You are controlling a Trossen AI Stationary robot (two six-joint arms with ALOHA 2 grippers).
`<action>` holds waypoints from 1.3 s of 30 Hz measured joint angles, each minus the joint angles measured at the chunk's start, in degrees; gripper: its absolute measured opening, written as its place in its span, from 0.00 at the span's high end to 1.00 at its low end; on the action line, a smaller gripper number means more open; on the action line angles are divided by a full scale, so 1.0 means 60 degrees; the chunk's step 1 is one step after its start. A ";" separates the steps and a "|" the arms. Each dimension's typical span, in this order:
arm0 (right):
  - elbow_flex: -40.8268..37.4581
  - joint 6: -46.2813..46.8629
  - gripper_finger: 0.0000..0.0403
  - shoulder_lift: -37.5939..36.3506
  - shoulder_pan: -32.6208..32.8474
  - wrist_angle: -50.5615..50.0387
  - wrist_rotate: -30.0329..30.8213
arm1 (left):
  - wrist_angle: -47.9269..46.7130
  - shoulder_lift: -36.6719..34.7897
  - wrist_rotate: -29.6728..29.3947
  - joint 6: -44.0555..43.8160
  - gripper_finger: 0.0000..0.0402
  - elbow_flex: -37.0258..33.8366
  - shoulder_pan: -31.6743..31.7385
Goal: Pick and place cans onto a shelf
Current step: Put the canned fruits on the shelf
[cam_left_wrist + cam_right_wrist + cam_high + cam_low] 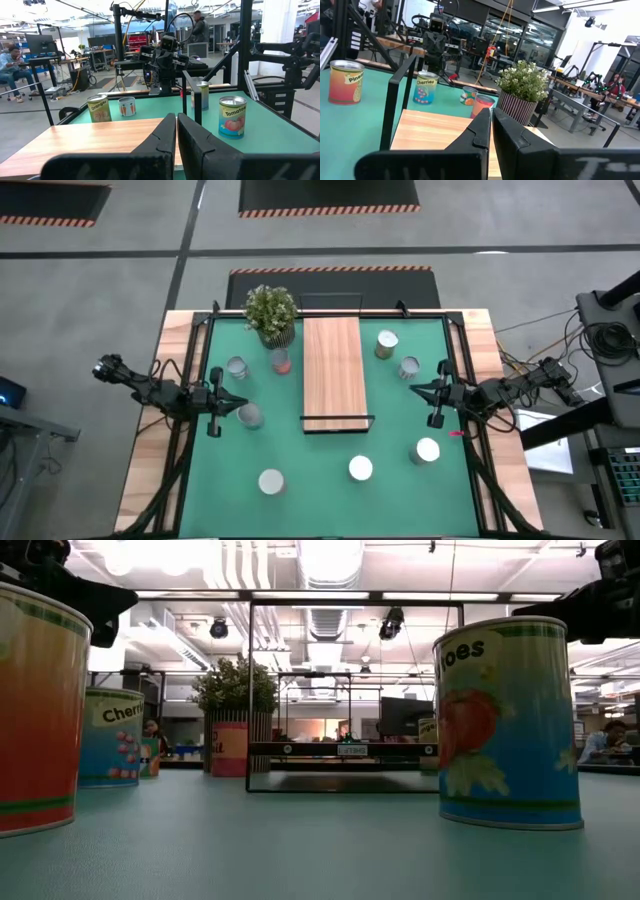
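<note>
At the mat's left edge my left gripper hovered clenched, holding nothing, fingers pointed toward the shelf. Two cans stood just beside it on the green mat; a red can stood below the potted plant. Shelf lay mid-mat, bare of cans. Three cans stood along the near side, two right of the shelf. My right gripper hovered clenched and empty at the right edge.
</note>
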 joint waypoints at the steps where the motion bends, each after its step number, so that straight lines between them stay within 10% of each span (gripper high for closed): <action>1: 0.0001 -0.0003 0.98 0.0000 0.0000 0.0000 -0.0001 | 0.0000 0.0000 0.0000 -0.0003 1.00 0.0000 0.0000; 7: -0.0002 0.0207 0.98 -0.0003 0.0000 0.0000 -0.0006 | 0.0006 -0.0001 0.0000 -0.0008 1.00 -0.0001 0.0002; 15: 0.0001 0.5565 0.98 -0.0003 0.0000 0.0222 -0.0199 | 0.1516 -0.0001 0.0000 -0.3368 1.00 -0.0004 0.0001; 39: 0.0965 0.3742 0.98 0.0012 0.0000 0.2347 -0.0003 | 0.6238 0.1253 -0.0022 -0.3928 1.00 -0.0004 0.0003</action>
